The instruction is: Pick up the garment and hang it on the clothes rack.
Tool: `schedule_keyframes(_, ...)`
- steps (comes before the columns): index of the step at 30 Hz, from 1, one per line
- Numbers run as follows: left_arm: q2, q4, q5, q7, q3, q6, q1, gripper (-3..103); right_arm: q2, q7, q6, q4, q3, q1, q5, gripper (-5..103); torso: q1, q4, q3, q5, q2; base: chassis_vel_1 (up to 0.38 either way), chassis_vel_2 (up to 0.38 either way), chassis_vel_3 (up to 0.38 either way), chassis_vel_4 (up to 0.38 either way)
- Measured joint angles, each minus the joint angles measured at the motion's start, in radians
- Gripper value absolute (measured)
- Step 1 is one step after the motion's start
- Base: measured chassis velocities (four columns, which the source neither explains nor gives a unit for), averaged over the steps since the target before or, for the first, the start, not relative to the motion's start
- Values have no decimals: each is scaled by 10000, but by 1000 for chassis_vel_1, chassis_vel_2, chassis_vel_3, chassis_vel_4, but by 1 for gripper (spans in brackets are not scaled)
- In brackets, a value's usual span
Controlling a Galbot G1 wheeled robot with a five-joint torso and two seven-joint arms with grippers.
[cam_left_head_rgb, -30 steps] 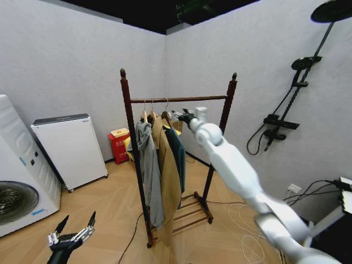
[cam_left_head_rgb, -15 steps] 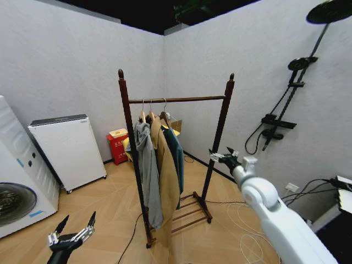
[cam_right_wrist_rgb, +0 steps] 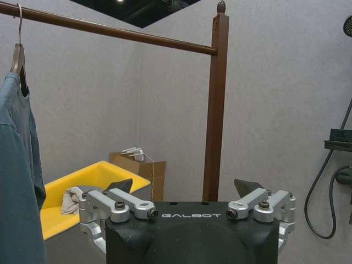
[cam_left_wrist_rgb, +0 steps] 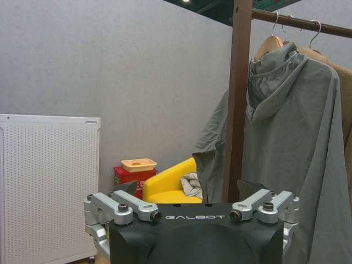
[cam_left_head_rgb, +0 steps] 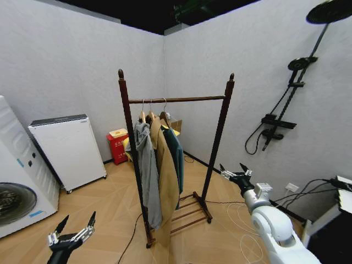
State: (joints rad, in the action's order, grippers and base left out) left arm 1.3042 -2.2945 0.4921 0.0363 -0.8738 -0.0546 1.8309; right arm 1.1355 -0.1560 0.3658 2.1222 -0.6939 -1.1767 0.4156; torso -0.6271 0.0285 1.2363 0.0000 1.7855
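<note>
The dark teal garment (cam_left_head_rgb: 176, 155) hangs by its hanger hook from the top bar of the clothes rack (cam_left_head_rgb: 177, 100), the rightmost of three garments. In the right wrist view the garment (cam_right_wrist_rgb: 19, 181) hangs from the rack bar (cam_right_wrist_rgb: 115, 32). My right gripper (cam_left_head_rgb: 235, 172) is open and holds nothing. It hangs low, to the right of the rack's right post and clear of it. My left gripper (cam_left_head_rgb: 73, 227) is open and parked low at the left. In its own view the left gripper (cam_left_wrist_rgb: 190, 197) faces the rack's left post (cam_left_wrist_rgb: 240, 99).
A grey hooded sweatshirt (cam_left_head_rgb: 146, 165) and a long tan coat (cam_left_head_rgb: 165, 176) hang beside the garment. A white cabinet (cam_left_head_rgb: 69, 148) and a washing machine (cam_left_head_rgb: 16, 187) stand at the left. Behind the rack sit a red box (cam_left_head_rgb: 118, 144) and a yellow bin (cam_right_wrist_rgb: 93, 187). A shower fixture (cam_left_head_rgb: 286, 110) and floor cables (cam_left_head_rgb: 242, 220) are at the right.
My right arm has drawn back from the hanger hooks at the bar and dropped down to the right of the rack. The garment stays hanging. The left arm has not moved.
</note>
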Motion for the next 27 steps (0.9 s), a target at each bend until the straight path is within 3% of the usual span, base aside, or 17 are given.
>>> schedule_keyframes(19,0,0,0,0,0,0,-1,100,221,-248,256,172,546,-52,-250,100,-2,2,1,0,-1,-57,-68,-71,-66)
schedule_keyframes(27,0,0,0,0,0,0,0,100,262,-259,270,185,644,-125,-304,100,-5,1,1,-2,-2,-42,-179,-201,-55)
